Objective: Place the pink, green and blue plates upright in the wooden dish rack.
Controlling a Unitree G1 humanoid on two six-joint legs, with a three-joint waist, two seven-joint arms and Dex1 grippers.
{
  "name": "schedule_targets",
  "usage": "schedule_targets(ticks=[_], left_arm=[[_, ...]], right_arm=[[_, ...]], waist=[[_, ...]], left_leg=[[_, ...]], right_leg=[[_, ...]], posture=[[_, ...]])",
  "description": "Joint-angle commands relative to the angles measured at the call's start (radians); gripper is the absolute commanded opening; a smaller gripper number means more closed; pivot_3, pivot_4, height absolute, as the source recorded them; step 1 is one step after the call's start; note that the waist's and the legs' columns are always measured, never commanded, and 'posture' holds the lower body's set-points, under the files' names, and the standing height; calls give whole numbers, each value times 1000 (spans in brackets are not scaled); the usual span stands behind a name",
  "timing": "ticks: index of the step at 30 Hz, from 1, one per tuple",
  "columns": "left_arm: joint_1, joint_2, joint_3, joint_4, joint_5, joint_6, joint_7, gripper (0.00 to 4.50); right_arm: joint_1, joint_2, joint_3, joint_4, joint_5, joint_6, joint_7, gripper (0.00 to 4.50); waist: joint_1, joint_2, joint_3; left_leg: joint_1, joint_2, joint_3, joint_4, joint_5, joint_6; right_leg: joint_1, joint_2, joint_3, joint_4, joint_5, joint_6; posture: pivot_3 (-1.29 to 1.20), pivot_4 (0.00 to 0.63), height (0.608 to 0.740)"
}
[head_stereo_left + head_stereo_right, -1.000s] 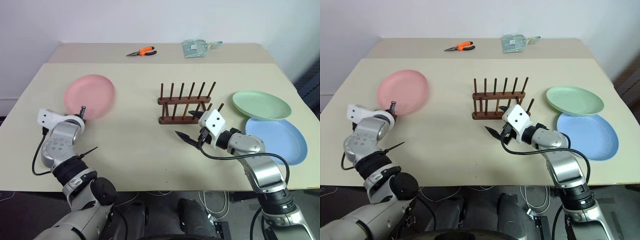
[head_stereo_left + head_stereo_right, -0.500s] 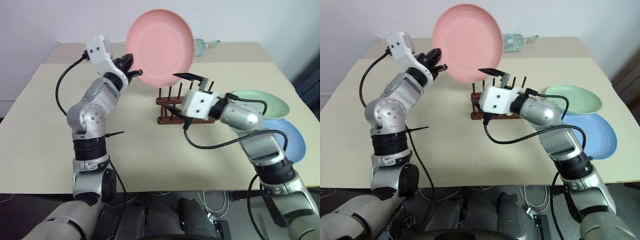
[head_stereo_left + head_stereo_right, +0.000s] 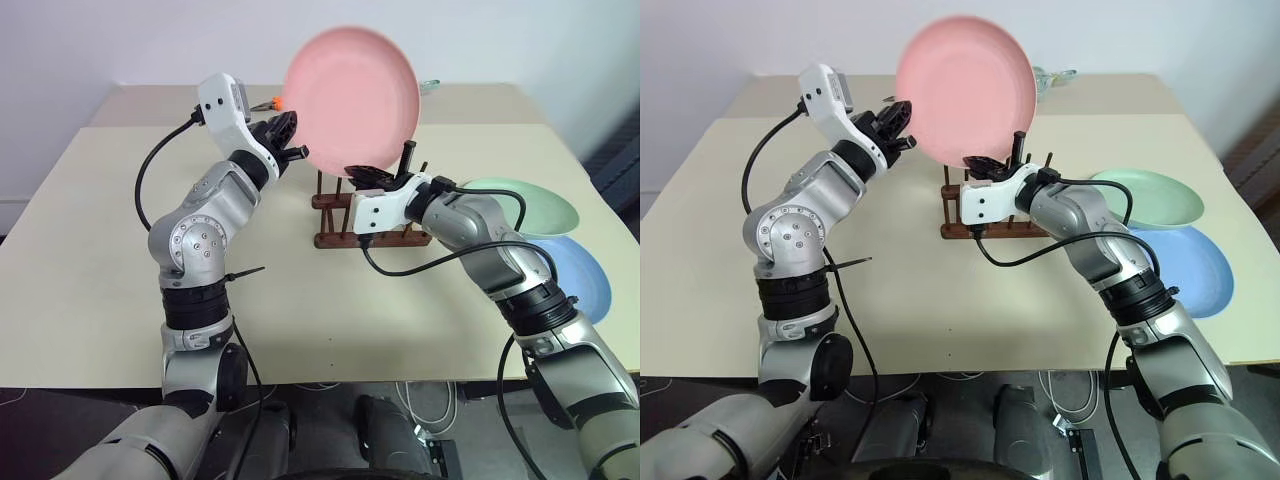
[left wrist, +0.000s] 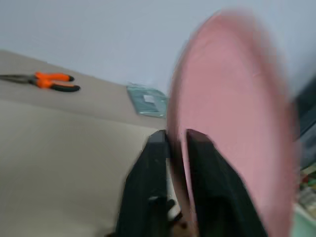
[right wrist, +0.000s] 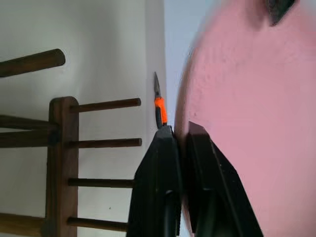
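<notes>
No legible text, label, brand, number or sign found in any view. Checked without result: round pink plastic plate [image 3: 352,98] at upper centre, small clear plastic packet [image 4: 147,100] at the far table edge, too blurred to read if printed, and orange-handled pliers [image 4: 48,82] at the far left.

The left gripper [image 4: 177,136] has its 2 black fingers [image 4: 153,163] set on either side of the rim of the pink plate [image 4: 232,123], which stands on edge. Beyond, on the beige table [image 4: 59,143], lie orange-handled pliers [image 4: 42,81] and a clear packet [image 4: 148,100].
</notes>
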Motion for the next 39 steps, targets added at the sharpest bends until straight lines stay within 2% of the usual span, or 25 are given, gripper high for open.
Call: schedule_targets(ticks=[1,2,3,4,6,8,10,13,16,18,22,28,33,34,36,39], left_arm=[[-69,-25,109,-8,-84,-91,36,2519],[-88,-23,141,9,-89,-131,47,3103],[-92,14,151,34,-53,-171,34,3582],[-93,42,153,52,-26,-197,23,3582],[-51,148,76,81,81,-241,-62,3582],[24,260,-39,93,176,-281,-199,3582],[146,349,-136,42,152,-283,-426,3582],[295,434,-228,-81,59,-259,-692,3582],[418,526,-339,-195,35,-235,-883,3582],[452,543,-372,-232,19,-215,-925,3582],[464,533,-390,-259,12,-194,-934,3582],[455,510,-422,-256,88,-226,-908,3582],[447,497,-427,-232,155,-270,-887,3582],[445,491,-427,-226,170,-285,-881,3647],[438,475,-422,-211,187,-301,-868,3647],[437,467,-425,-196,211,-317,-867,3647]], right_arm=[[6,-8,-76,-66,40,-6,-11,0],[20,-4,-102,-87,81,2,1,0],[50,14,-160,-130,192,42,37,0],[72,26,-200,-161,269,73,63,0],[125,62,-308,-260,495,207,138,0],[157,89,-435,-364,759,438,192,0],[178,98,-575,-430,1039,650,209,0],[172,102,-698,-447,1281,848,164,0],[172,98,-745,-434,1385,937,118,0],[170,103,-762,-413,1414,954,85,0],[175,108,-770,-381,1442,963,45,0],[180,141,-802,-309,1539,1000,-16,0],[183,146,-794,-265,1547,995,-54,0],[182,148,-795,-256,1551,994,-60,692],[187,143,-788,-253,1552,991,-52,1505],[197,138,-778,-263,1550,984,-43,3074]], waist=[[0,0,0],[0,-1,1],[0,-1,1],[-1,-1,1],[-7,-1,1],[-8,0,1],[-4,1,1],[-3,1,2],[-4,2,3],[-4,6,4],[-4,7,4],[-3,7,4],[-4,7,4],[-4,7,4],[-4,7,4],[-4,8,4]], left_leg=[[0,0,0,0,0,0],[0,0,0,0,0,0],[0,0,0,0,0,0],[0,0,0,-1,0,0],[1,1,0,-2,0,0],[2,1,1,-2,0,1],[1,1,1,-2,-2,3],[1,1,0,-1,-3,5],[0,2,0,-1,-3,5],[0,2,1,-2,-3,5],[1,2,1,-1,-3,5],[0,2,2,-1,-3,6],[1,2,1,-1,-3,6],[1,2,2,-1,-3,6],[1,2,2,-1,-3,6],[1,2,2,-1,-3,6]], right_leg=[[0,0,0,0,0,0],[0,0,0,-1,0,0],[0,0,0,0,0,0],[0,0,0,-1,0,0],[0,1,0,-1,0,0],[0,2,1,-1,0,0],[0,2,2,-1,0,0],[1,1,1,-2,0,-1],[0,0,1,-2,-1,-6],[0,0,1,-2,-2,-6],[0,0,1,-1,-1,-6],[0,0,1,-1,-1,-5],[0,0,1,-1,-1,-5],[0,1,1,-1,-1,-5],[0,1,1,-1,-1,-5],[0,1,1,-1,0,-2]], posture=[[0,150,740],[0,150,740],[0,150,740],[0,150,740],[0,150,740],[0,150,740],[0,150,740],[0,150,740],[0,150,740],[0,150,740],[0,150,740],[0,150,740],[0,150,740],[0,150,740],[0,150,740],[0,150,740]])
